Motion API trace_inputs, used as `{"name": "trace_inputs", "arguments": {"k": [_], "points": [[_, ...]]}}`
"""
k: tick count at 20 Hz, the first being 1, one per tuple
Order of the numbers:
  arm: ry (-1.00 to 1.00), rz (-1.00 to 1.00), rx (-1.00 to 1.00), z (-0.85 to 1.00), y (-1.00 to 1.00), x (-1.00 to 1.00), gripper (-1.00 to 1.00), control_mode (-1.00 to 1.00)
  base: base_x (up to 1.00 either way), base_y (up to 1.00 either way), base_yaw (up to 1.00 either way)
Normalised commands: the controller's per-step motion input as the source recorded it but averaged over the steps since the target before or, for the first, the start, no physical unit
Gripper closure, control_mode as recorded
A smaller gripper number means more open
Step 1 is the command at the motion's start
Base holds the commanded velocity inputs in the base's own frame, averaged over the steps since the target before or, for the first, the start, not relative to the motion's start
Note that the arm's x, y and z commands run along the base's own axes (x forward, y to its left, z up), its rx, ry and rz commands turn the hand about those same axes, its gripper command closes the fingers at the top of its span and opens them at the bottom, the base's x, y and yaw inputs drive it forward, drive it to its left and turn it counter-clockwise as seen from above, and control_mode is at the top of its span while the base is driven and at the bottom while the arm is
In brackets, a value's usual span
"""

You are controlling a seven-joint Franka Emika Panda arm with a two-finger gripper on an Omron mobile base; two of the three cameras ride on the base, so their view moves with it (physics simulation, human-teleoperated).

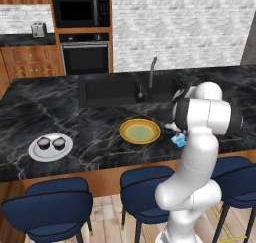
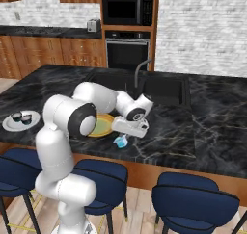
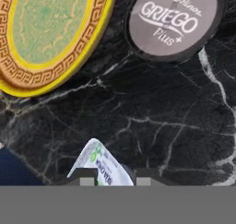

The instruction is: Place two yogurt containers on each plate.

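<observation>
My gripper (image 1: 177,136) hangs low over the black counter just right of the yellow plate (image 1: 122,132). Its fingers are shut on the light blue yogurt container (image 1: 178,141), which rests near the counter's front edge (image 2: 120,141). In the hand view the container (image 3: 102,163) sits between the two tips of the gripper (image 3: 116,177), with the yellow plate (image 3: 69,66) at upper left and a dark-topped yogurt cup (image 3: 175,20) beside it. Two more dark-topped cups (image 1: 44,143) (image 1: 59,143) stand on the white plate (image 1: 50,158) far to the left.
A sink with a tall faucet (image 1: 151,77) lies behind the yellow plate. Blue stools (image 1: 50,207) line the counter's near side. My arm's elbow (image 2: 72,115) is raised high above the counter.
</observation>
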Motion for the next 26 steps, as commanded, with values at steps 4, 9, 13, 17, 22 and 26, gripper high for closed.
{"name": "trace_inputs", "arguments": {"k": [4,9,13,17,22,26], "points": [[-0.05,0.0,0.02,0.13,0.01,-0.29,1.0,-1.0,0.0,0.0,0.0],[0.0,0.0,0.11,0.57,0.15,-0.02,1.0,-1.0,0.0,0.0,0.0],[0.0,-0.01,0.03,0.53,0.72,0.11,1.0,-1.0,0.0,0.0,0.0],[0.0,-0.01,0.05,0.17,0.83,0.3,1.0,-1.0,0.0,0.0,0.0],[0.0,0.0,0.06,0.11,0.8,0.32,1.0,-1.0,0.0,0.0,0.0],[0.0,0.0,0.11,-0.02,0.56,0.39,1.0,-1.0,0.0,0.0,0.0]]}}
